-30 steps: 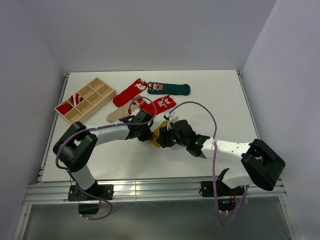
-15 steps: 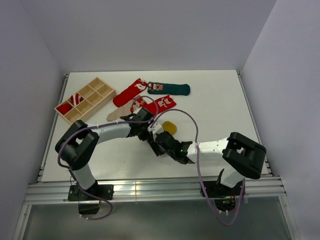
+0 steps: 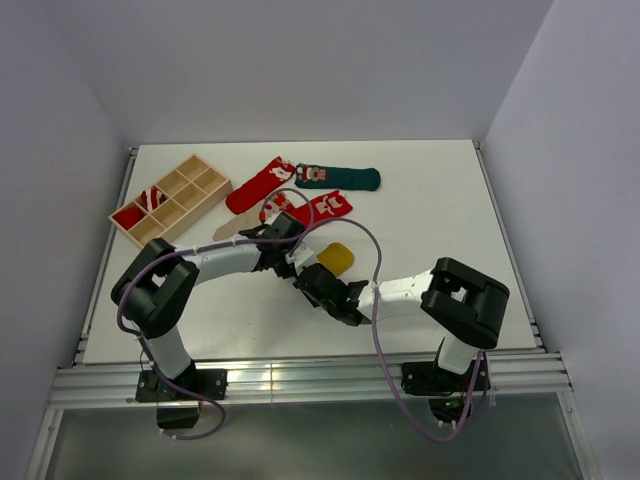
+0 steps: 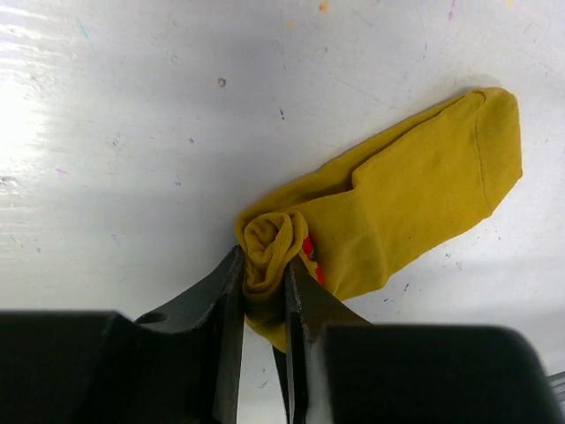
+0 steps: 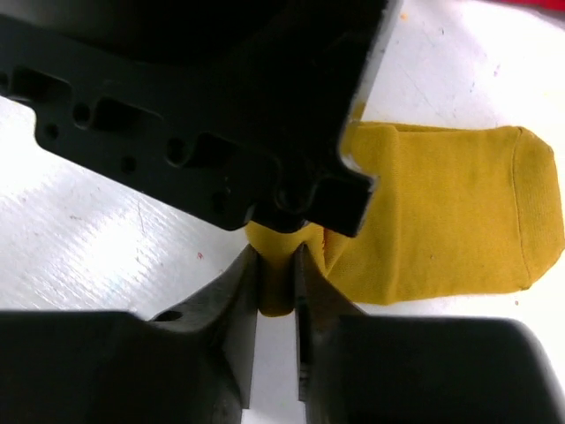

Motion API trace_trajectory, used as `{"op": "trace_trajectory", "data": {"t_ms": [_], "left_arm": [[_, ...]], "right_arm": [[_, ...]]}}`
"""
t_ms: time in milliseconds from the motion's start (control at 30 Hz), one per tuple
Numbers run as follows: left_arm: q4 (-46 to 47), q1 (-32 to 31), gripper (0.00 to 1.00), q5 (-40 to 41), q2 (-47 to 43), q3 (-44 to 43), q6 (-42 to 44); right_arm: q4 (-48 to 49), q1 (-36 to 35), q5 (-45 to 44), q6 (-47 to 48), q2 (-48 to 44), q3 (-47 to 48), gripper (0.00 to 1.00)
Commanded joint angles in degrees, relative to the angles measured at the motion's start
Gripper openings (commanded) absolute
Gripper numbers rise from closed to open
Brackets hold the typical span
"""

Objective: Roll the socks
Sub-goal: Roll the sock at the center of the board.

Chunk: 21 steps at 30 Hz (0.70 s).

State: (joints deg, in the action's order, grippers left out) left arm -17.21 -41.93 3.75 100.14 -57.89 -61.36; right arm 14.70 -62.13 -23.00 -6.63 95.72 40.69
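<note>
One mustard sock, two grips — left tool and right tool both clench its rolled end.

Two arms are at work, the left arm and the right arm. Each ends in one claw, the left claw and the right claw, which makes two claws and four fingers in all.

One mustard-yellow sock lies at the claws' tips. Four loose socks lie beyond the left claw:
- a red sock
- a second red sock
- one beige sock
- one dark green sock

That makes five socks.

Well off to the left claw's left stands one wooden compartment tray. It holds two fabric pieces, one red piece and one striped piece.
</note>
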Motion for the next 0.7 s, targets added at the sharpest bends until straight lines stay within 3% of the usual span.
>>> {"op": "trace_trajectory", "data": {"t_ms": [0, 100, 200, 233, 300, 333, 667], "left_arm": [[-1.6, -0.6, 0.03, -2.6, 0.4, -0.3, 1.7], [-1.1, -0.1, 0.17, -1.7, -0.9, 0.1, 1.9], [-1.1, 0.4, 0.28, -0.8, -2.4, 0.6, 2.0], [-0.8, 0.5, 0.39, -0.2, -2.8, 0.7, 1.9], [-0.2, 0.9, 0.46, 0.0, -4.2, 1.4, 1.2], [0.2, 1.1, 0.55, 0.4, -4.7, 1.7, 1.0], [6.7, 3.0, 0.71, 4.5, -16.0, 10.9, -5.6]], "right_arm": [[-4.3, -0.1, 4.4, -2.8, 3.2, 1.2, 0.14], [-4.2, 1.4, 8.1, -5.0, 1.9, -0.5, 0.0], [-5.7, 4.5, 13.8, -6.6, -0.2, -1.1, 0.0], [-6.1, 5.2, 17.9, -7.4, -1.1, -1.3, 0.0], [-7.3, 8.1, 22.2, -8.4, -1.9, -1.1, 0.0], [-7.3, 9.1, 24.2, -9.4, -2.3, -1.5, 0.0], [-3.1, 20.9, 49.7, -16.7, -0.5, -2.8, 0.0]]}}
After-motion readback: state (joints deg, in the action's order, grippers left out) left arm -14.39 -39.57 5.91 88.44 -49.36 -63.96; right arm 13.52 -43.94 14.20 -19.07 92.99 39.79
